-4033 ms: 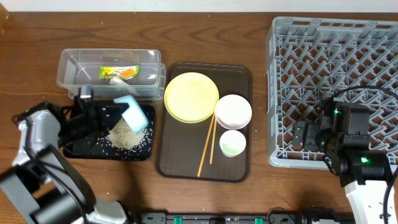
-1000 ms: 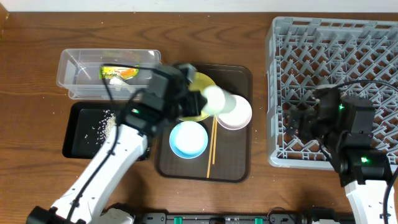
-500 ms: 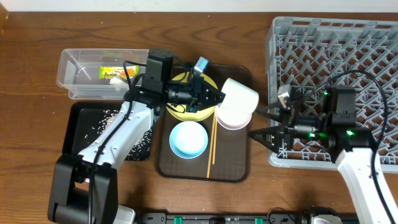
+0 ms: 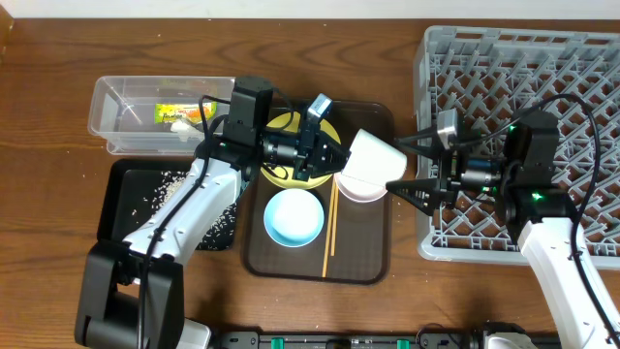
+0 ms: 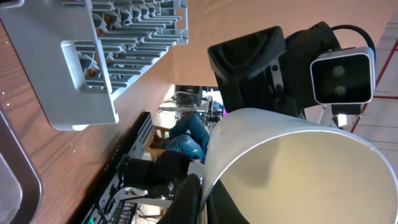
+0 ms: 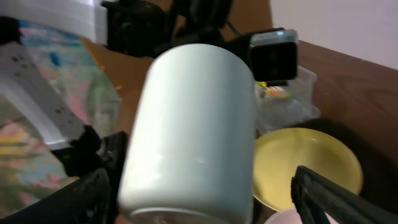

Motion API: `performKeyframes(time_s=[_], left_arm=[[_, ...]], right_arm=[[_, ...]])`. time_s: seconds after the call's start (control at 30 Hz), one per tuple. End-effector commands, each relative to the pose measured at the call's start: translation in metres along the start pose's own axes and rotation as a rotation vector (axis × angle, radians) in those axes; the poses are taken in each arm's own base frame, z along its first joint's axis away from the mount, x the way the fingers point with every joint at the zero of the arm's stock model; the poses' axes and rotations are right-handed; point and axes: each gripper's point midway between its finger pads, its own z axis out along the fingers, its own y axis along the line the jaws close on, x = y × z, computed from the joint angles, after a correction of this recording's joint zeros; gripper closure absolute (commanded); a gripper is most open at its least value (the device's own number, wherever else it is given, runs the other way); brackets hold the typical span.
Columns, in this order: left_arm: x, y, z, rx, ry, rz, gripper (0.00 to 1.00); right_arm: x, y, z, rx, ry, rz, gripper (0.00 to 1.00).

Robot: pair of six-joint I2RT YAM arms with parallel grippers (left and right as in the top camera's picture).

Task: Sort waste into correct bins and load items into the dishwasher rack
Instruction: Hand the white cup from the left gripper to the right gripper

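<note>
Currently, a white cup (image 4: 373,155) is held on its side by the L claw (image 4: 334,160), clamped at the rim. In the L wrist view, one finger (image 5: 188,200) is seen pressed against the rim, w/ the cup's inside facing that camera. The cup is kept above the R edge of the brown tray (image 4: 368,262), over a white bowl (image 4: 360,186).

The R claw (image 4: 405,165) is spread wide and pointed at the cup's base. In the R wrist view its fingers (image 6: 323,193) are seen either side of the cup. Contact can't be told.

On the tray, a blue bowl (image 4: 294,215), chopsticks (image 4: 329,228) and a yellow plate (image 4: 291,177) are laid, the plate partly hidden under the L arm. The grey dish rack (image 4: 523,58) is set on the counter (image 4: 58,58) to the R. A clear bin (image 4: 126,116) w/ a wrapper (image 4: 184,112) and a black tray (image 4: 126,228) w/ scattered rice are placed to the L.
</note>
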Motion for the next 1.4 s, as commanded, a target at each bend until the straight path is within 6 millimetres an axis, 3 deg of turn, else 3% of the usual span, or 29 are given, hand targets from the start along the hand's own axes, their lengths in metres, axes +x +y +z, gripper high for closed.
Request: performKeyframes(time_s=[0.0, 0.3, 0.6, 0.73, 0.83, 0.9, 1.03, 1.2, 1.27, 1.37], left_arm=[[0.002, -0.009, 0.000, 0.018, 0.019, 0.011, 0.94], [0.006, -0.009, 0.006, 0.015, 0.035, -0.019, 0.94], [0.006, -0.009, 0.008, 0.012, 0.035, -0.016, 0.94], [0.006, -0.009, 0.008, 0.011, 0.034, -0.016, 0.93], [0.006, -0.009, 0.008, 0.011, 0.034, -0.016, 0.93], [0.006, -0.009, 0.008, 0.011, 0.034, -0.010, 0.90], [0.004, -0.008, 0.007, 0.007, 0.022, 0.081, 0.71], [-0.017, 0.013, 0.004, -0.109, -0.104, 0.120, 0.59], [-0.028, 0.030, -0.003, -0.193, -0.176, 0.107, 0.58], [-0.038, 0.057, -0.017, -0.328, -0.258, 0.107, 0.56]], right_arm=[[-0.007, 0.013, 0.001, -0.070, -0.012, 0.016, 0.11], [-0.003, 0.015, 0.011, -0.065, 0.011, 0.010, 0.11], [-0.002, 0.011, 0.012, -0.042, 0.018, 0.009, 0.28], [-0.001, 0.008, 0.012, -0.027, 0.021, 0.013, 0.40], [0.000, 0.000, 0.012, 0.023, 0.031, 0.052, 0.42], [0.001, -0.006, 0.012, 0.057, 0.036, 0.070, 0.45], [0.004, -0.020, 0.010, 0.143, 0.047, 0.106, 0.55], [0.007, -0.038, 0.006, 0.254, 0.057, 0.143, 0.63], [0.007, -0.047, 0.000, 0.332, 0.057, 0.163, 0.72], [0.002, -0.052, -0.016, 0.415, 0.054, 0.179, 0.74]])
